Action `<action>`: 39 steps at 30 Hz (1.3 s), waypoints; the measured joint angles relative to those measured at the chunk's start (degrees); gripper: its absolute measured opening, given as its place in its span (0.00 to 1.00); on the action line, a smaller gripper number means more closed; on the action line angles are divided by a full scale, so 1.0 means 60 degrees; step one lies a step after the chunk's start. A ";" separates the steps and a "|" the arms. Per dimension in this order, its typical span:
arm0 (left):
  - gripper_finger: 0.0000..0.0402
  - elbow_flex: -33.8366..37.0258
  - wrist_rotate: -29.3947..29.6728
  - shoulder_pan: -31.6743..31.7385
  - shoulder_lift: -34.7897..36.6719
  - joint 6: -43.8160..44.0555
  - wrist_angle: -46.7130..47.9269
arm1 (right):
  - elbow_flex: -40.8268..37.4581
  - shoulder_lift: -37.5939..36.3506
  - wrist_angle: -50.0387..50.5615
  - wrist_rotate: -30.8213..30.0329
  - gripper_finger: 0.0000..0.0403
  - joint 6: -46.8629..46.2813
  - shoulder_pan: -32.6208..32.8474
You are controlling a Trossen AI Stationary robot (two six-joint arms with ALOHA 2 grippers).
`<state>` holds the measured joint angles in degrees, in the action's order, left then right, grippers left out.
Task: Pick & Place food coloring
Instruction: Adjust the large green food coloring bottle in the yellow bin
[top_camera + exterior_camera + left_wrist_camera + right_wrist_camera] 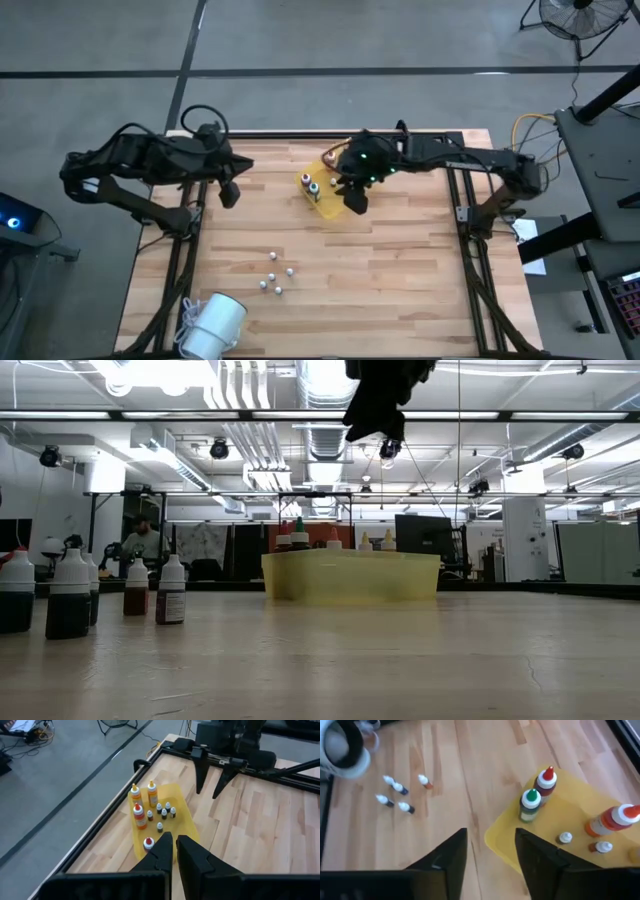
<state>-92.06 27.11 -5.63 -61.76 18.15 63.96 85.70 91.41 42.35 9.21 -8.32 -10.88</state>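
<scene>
Currently right gripper [357, 203] hangs over the shallow yellow plastic tray's [330, 211] right edge near the desk's [400, 290] far edge, jaws spread, empty. Risk: descending could topple the upright red-capped [546, 779] and green-capped [530, 803] dropper bottles. Tray also holds orange-capped bottles and several tiny ones. Five tiny white-capped bottles [274, 274] lie mid-desk. Left gripper [173, 851] waits, jaws pressed together.
</scene>
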 joint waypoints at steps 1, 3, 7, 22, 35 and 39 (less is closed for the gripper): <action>0.00 0.0035 0.0000 0.0000 0.0038 -0.0029 -0.0003 | 0.0368 0.0234 0.0353 0.0002 0.41 0.0145 -0.0040; 0.00 0.0066 0.0000 0.0000 0.0103 -0.0102 0.0001 | 0.1133 0.0704 0.0984 0.0000 0.44 0.0435 -0.0160; 0.00 0.0093 0.0104 0.0000 0.0275 -0.0419 0.0018 | 0.2373 0.1547 0.1817 -0.0016 0.50 0.0956 -0.0424; 0.00 0.0452 0.0503 0.0000 0.0958 -0.0753 0.0062 | 0.4921 0.4084 0.2981 0.0786 0.60 0.2139 -0.1127; 0.00 0.1197 0.0463 0.0000 0.1072 -0.0370 -0.0015 | 0.5197 0.5272 0.3303 0.0706 0.59 0.2814 -0.1135; 0.00 0.1197 0.0463 0.0000 0.1102 -0.0374 -0.0018 | 0.5170 0.5450 0.3284 0.0704 0.59 0.2900 -0.1134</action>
<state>-84.88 29.89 -5.63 -55.15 15.90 63.86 116.72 124.12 62.06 13.44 9.07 -17.69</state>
